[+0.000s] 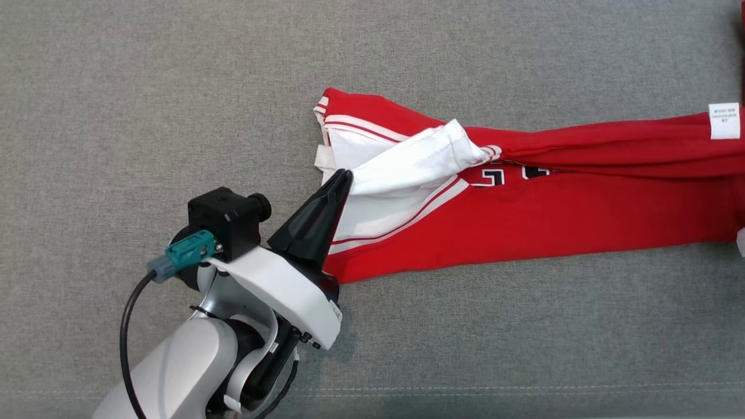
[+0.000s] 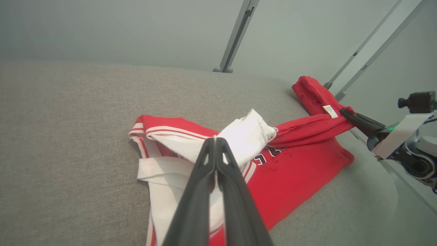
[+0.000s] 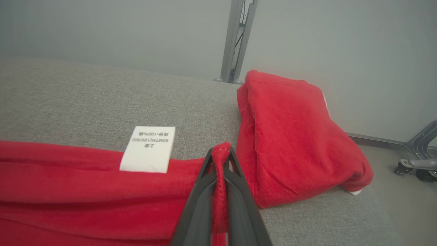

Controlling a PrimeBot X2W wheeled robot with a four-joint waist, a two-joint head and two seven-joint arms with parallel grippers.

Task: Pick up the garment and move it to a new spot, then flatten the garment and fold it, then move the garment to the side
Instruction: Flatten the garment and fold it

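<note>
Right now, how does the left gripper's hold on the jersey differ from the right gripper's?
The left gripper is shut on a white fold of the red jersey; the right gripper is shut on a red edge. The left gripper's end shows striped trim; the right gripper's end carries the white care label. Both are shut on the same jersey, which lies between them on the grey fabric surface.

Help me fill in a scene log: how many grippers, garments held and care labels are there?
Grippers: 2, the left gripper and right gripper.
Garments held: 1, the red and white garment.
Care labels: 1, a white care label.
Total: 4.
</note>
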